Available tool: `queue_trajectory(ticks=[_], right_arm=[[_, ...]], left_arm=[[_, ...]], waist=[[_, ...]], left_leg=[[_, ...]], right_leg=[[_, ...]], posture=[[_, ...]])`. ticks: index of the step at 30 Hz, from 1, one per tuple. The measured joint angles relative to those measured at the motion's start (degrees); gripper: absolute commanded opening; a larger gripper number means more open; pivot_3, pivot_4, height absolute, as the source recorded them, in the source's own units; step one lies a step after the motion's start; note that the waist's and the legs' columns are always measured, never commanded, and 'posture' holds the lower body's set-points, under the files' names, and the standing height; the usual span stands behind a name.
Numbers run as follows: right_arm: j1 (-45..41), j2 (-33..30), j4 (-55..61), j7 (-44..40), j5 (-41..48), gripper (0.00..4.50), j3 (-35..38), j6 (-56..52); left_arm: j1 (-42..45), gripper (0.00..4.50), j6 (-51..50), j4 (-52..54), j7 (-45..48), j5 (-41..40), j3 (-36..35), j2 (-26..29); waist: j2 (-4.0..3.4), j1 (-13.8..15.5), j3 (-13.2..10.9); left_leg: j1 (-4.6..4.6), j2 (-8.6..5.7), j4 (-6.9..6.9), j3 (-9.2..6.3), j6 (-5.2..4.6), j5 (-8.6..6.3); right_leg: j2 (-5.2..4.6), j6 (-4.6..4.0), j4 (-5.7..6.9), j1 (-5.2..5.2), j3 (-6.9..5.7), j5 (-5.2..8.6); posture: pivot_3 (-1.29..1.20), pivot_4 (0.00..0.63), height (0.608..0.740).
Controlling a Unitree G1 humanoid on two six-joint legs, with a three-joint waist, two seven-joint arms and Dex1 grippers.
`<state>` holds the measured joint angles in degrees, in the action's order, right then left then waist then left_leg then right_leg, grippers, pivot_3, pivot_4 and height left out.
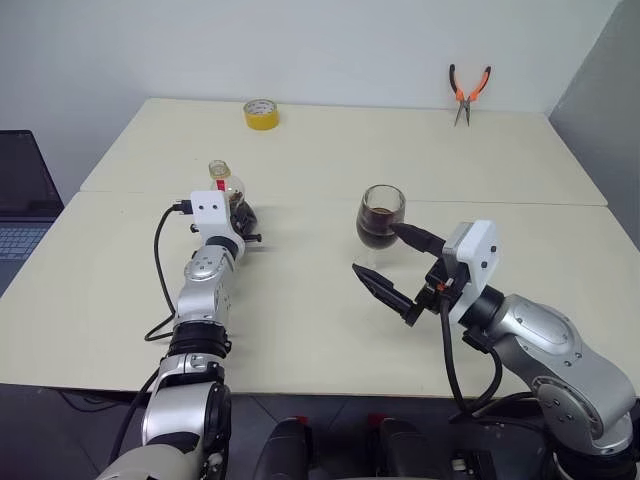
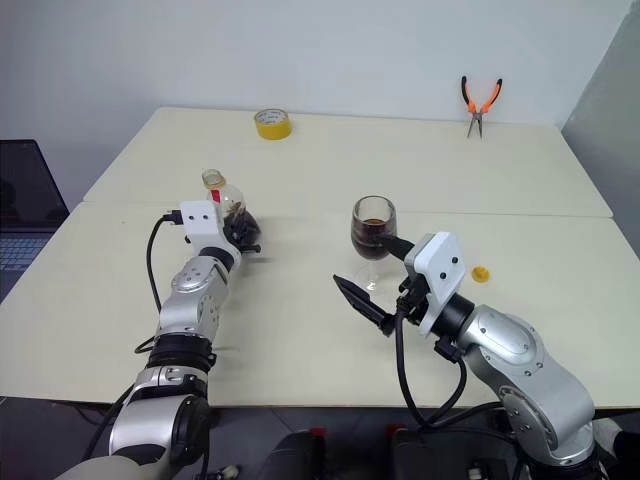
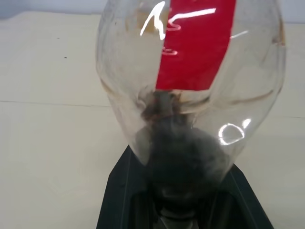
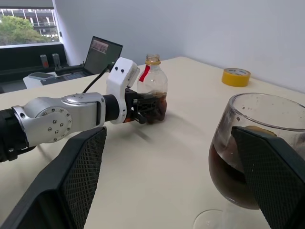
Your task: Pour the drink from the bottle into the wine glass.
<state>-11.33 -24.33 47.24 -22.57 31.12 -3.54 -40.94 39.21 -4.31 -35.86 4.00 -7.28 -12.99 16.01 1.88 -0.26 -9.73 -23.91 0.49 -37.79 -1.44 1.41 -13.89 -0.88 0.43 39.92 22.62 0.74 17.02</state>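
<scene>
The left gripper (image 1: 243,216) is clamped on the small clear plastic bottle (image 1: 228,190), uncapped and upright on the cream table (image 1: 300,320) at the left; its lower body is hidden behind the wrist. A little dark brown drink (image 4: 159,106) is left inside. The right gripper (image 1: 395,262) is spread wide beside the clear stemmed wine glass (image 1: 381,215), the far finger (image 1: 415,237) overlapping its bowl; contact cannot be judged.

- The bottle (image 3: 190,95) runs off the top of the left wrist view, so no neck or mouth there.
- The wine glass (image 4: 252,157) gets chopped at the bottom edge of the right wrist view; a black finger (image 4: 271,167) covers part of the bowl.
- The laptop (image 1: 20,200) is cut by the frame's side.
</scene>
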Motion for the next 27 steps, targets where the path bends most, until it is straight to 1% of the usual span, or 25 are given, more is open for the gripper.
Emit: queue_trajectory(ticks=[5, 9, 14, 16, 17, 21, 24, 25, 26, 27], right_arm=[[0.0, 0.0, 0.0, -0.3, 0.6, 4.5, 0.0, 0.1], [0.0, -0.2, 0.0, -0.8, 0.6, 4.5, 0.0, 0.2], [0.1, -0.2, 0.0, -1.1, 0.7, 4.5, 0.0, 0.3], [0.2, -0.3, 0.0, -1.1, 0.6, 4.5, 0.0, 0.4], [0.5, -0.3, 0.0, -1.1, 0.6, 4.5, 0.0, 0.4], [1.0, -0.4, -0.1, -1.2, 0.5, 4.5, 0.0, 0.6], [1.4, -0.5, -0.1, -1.2, 0.5, 4.5, 0.0, 0.7], [1.5, -0.6, -0.1, -1.2, 0.5, 4.5, 0.0, 0.7], [1.7, -0.6, -0.1, -1.2, 0.4, 4.5, 0.0, 0.8], [1.8, -0.6, -0.1, -1.2, 0.4, 4.5, -0.1, 0.9]], left_arm=[[2.2, 0.67, 1.7, -2.5, -0.6, 0.1, -0.6, 0.7], [2.3, 0.67, 2.4, -5.5, -0.6, 0.1, -0.6, 0.6], [3.2, 0.67, 2.7, -6.9, -0.6, 0.0, -0.6, 0.8], [3.3, 1.4, 2.7, -7.1, -0.1, -0.1, -0.7, 0.8], [3.4, 1.67, 2.7, -7.2, 0.2, -0.2, -0.8, 0.8], [3.4, 2.97, 3.0, -7.0, 0.8, -0.5, -0.9, 0.9], [2.0, 3.9, 3.3, -4.6, 1.8, -0.8, -1.0, 0.9], [1.5, 4.28, 3.3, -3.9, 1.9, -0.9, -1.0, 0.9], [0.9, 4.47, 3.3, -2.9, 2.1, -1.0, -1.0, 0.9], [0.5, 4.47, 3.3, -2.2, 2.5, -1.0, -1.0, 0.9]], waist=[[0.01, 0.0, 0.0], [0.01, 0.0, 0.0], [0.01, 0.0, 0.0], [0.02, 0.0, 0.0], [0.02, 0.0, 0.0], [0.02, 0.0, 0.0], [0.01, 0.0, 0.0], [0.02, 0.0, 0.0], [0.02, 0.0, 0.0], [0.02, 0.0, 0.0]], left_leg=[[0.0, -0.01, 0.0, 0.02, 0.0, 0.0], [0.0, -0.01, 0.0, 0.01, 0.0, 0.0], [0.0, -0.01, 0.0, 0.01, 0.0, 0.0], [0.0, -0.01, 0.0, 0.01, 0.0, 0.0], [0.0, -0.01, 0.0, 0.01, 0.0, 0.0], [0.0, -0.01, 0.0, 0.02, 0.0, -0.01], [0.0, 0.0, 0.0, 0.02, 0.0, 0.0], [0.0, 0.0, 0.0, 0.02, 0.0, 0.0], [0.01, 0.0, 0.0, 0.01, 0.0, 0.0], [0.0, 0.0, 0.0, 0.01, 0.0, 0.0]], right_leg=[[-0.01, 0.0, -0.01, 0.0, 0.0, 0.0], [-0.01, 0.0, -0.01, 0.0, 0.0, 0.0], [-0.01, 0.0, -0.02, 0.0, 0.0, 0.0], [-0.01, 0.0, -0.02, 0.0, -0.01, 0.0], [-0.01, 0.0, -0.01, 0.0, -0.01, 0.0], [-0.01, 0.01, -0.02, 0.0, 0.0, 0.0], [-0.01, 0.01, -0.02, 0.0, 0.02, 0.0], [-0.01, 0.01, -0.02, 0.0, 0.02, 0.0], [-0.01, 0.01, -0.02, 0.0, 0.02, 0.0], [-0.01, 0.01, -0.02, 0.0, 0.01, 0.0]], posture=[[0.0, 0.15, 0.74], [0.0, 0.15, 0.74], [0.0, 0.15, 0.74], [0.0, 0.15, 0.74], [0.0, 0.15, 0.74], [0.0, 0.15, 0.74], [0.0, 0.15, 0.74], [0.0, 0.15, 0.74], [0.0, 0.15, 0.74], [0.0, 0.15, 0.74]])
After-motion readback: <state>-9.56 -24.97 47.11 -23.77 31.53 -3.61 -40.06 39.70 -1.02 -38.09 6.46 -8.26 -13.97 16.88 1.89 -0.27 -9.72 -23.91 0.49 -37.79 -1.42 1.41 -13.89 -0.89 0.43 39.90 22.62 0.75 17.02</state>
